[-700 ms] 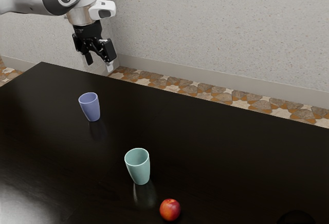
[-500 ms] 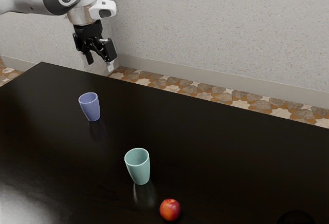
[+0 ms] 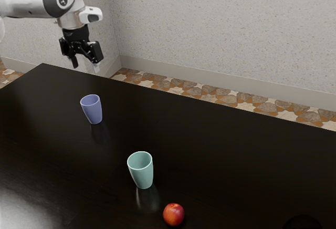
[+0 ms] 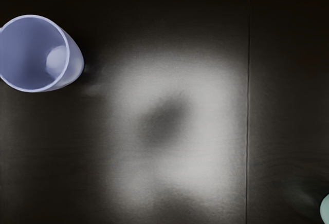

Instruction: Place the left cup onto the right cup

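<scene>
Smooth, tapered lavender cup (image 3: 91,108) stands on glossy dark table (image 3: 236,150).

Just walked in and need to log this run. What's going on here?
A robot arm's gripper hovers open and empty above the far end of the dark table. A purple cup and a teal cup stand upright and apart on it, not yet stacked. A red apple lies near the teal cup.

The wrist view's edge cuts off nearly all the teal cup (image 4: 326,209).
</scene>
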`<state>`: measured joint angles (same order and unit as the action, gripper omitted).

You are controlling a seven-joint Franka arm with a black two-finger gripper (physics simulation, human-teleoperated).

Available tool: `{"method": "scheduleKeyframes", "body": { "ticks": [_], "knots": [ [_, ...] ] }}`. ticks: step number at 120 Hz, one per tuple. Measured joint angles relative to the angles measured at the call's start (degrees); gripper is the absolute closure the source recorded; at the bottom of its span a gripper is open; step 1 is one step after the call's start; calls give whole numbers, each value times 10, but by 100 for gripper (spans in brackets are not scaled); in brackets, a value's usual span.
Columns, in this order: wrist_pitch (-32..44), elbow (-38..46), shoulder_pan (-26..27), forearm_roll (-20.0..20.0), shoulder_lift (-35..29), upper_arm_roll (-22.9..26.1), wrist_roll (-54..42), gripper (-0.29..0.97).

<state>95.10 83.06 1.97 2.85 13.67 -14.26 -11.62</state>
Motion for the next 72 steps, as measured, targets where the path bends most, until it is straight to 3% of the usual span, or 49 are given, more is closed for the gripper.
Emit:
{"method": "scheduleKeyframes", "body": {
  "ticks": [38, 72],
  "knots": [
    [42, -124, -72, 5, 192, 2, -30, 0],
    [111, -150, -83, 16, 279, 5, -53, 0]
  ]
}}
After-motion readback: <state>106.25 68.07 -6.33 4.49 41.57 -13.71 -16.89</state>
